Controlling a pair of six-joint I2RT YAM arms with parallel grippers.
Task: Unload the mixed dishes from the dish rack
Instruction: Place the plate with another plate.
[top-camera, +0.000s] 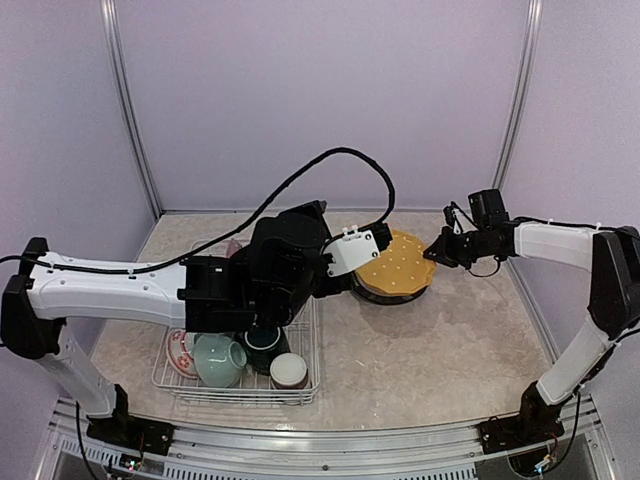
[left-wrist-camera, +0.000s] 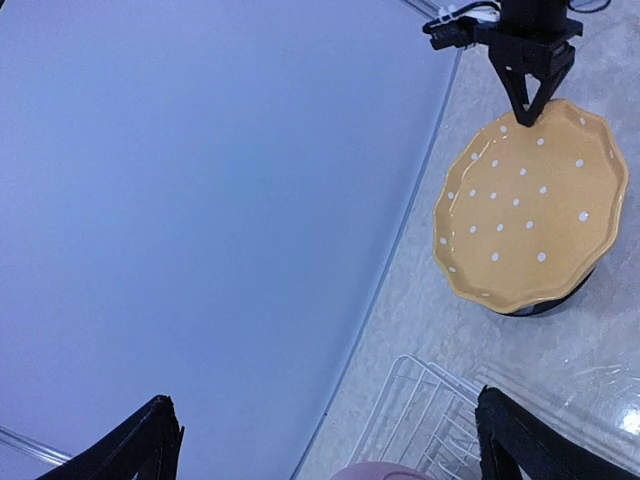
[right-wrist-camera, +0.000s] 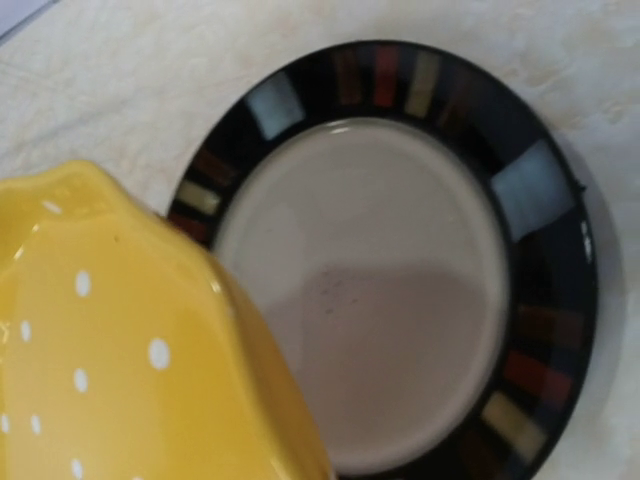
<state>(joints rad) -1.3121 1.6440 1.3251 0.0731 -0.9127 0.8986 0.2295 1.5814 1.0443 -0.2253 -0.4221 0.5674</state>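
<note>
My right gripper (top-camera: 437, 250) is shut on the far-right rim of the yellow dotted plate (top-camera: 395, 265), seen in the left wrist view as pinched fingers (left-wrist-camera: 528, 112) on the plate's edge (left-wrist-camera: 525, 210). The plate hangs tilted over a black plate (right-wrist-camera: 540, 250) with coloured rim blocks on the table. My left gripper (left-wrist-camera: 322, 400) stands wide open above the far end of the white dish rack (top-camera: 300, 390), holding nothing. A pink plate's edge (left-wrist-camera: 385, 470) shows just below it.
In the rack's near end sit a pale-green cup (top-camera: 215, 360), a dark teal cup (top-camera: 262, 345), a brown-white cup (top-camera: 288, 370) and a red-patterned white bowl (top-camera: 178, 350). The left arm covers the rack's far half. Walls close the back and both sides.
</note>
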